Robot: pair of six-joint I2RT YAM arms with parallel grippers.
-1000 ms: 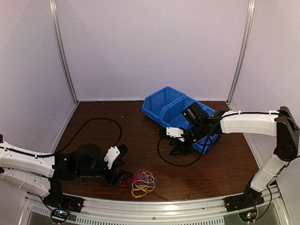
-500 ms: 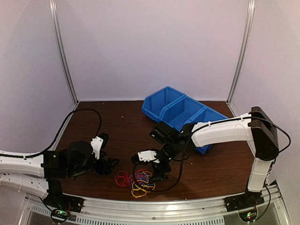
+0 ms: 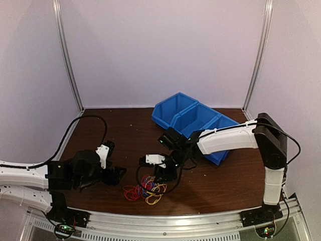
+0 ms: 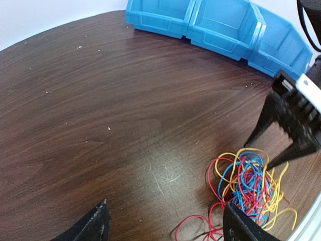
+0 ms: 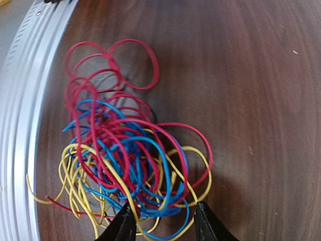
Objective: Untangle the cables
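Near the front edge of the table [image 3: 125,135], the cables [image 3: 145,191] lie in one bunch. My right gripper [image 5: 163,221] straddles its blue-and-yellow side, jaws apart; I cannot tell whether they touch a strand. The left gripper [image 4: 165,221] hovers beside the red loops [image 5: 110,65], jaws wide. I'd pinch one colour low, then draw outward slowly.

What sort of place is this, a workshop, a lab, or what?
Probably a robotics lab test cell: a wooden table walled by white panels on aluminium posts, a left arm and a right arm bolted at its near edge, plus blue bins and tangled coloured cables as props.
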